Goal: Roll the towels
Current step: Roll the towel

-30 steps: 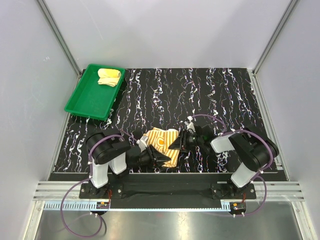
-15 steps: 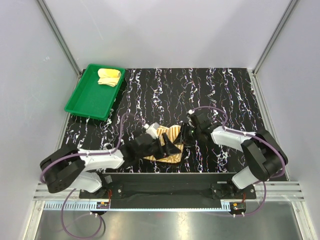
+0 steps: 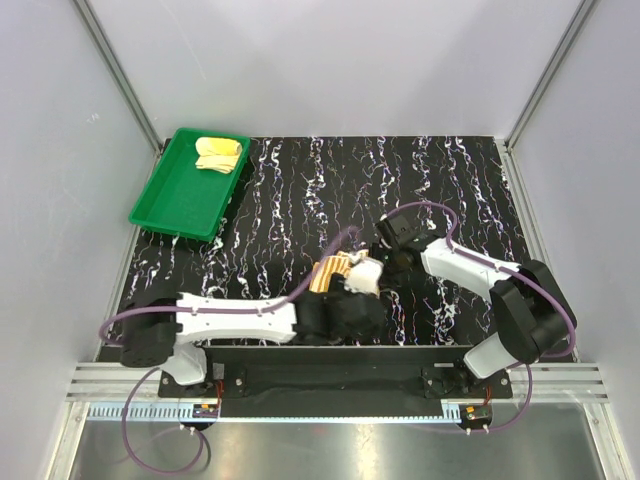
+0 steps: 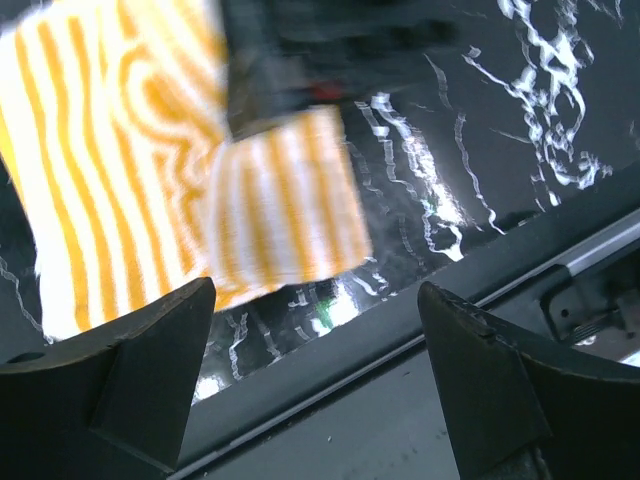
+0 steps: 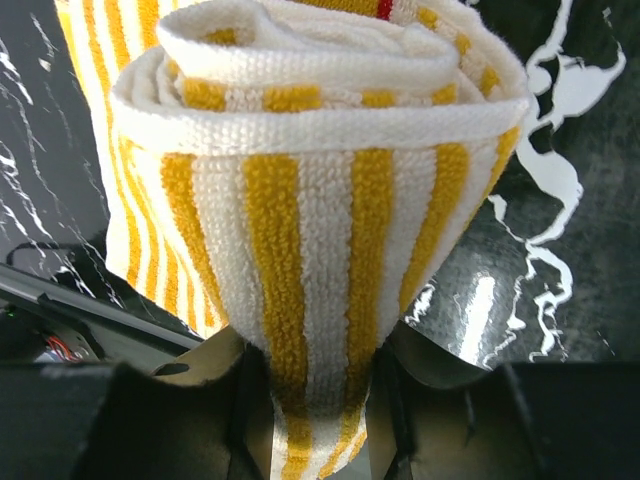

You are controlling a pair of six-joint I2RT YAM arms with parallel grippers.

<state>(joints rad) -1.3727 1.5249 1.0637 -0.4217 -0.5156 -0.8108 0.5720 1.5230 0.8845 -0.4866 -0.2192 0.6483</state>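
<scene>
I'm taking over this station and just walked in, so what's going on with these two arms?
The two arms are rolling towels. The right pincer is clamped on the rolled-up end of the orange-and-cream striped towel, near the front middle of the black table. The left pincer stands open just short of that towel, holding nothing. The pale yellow towel lies in the green tray at the far left corner, away from both arms.

one part-rolled, one bundled, well apart
orange-and-cream striped terry towel (image 3: 330, 272) near six o'clock; pale yellow cloth towel (image 3: 218, 153) at ten o'clock
</scene>
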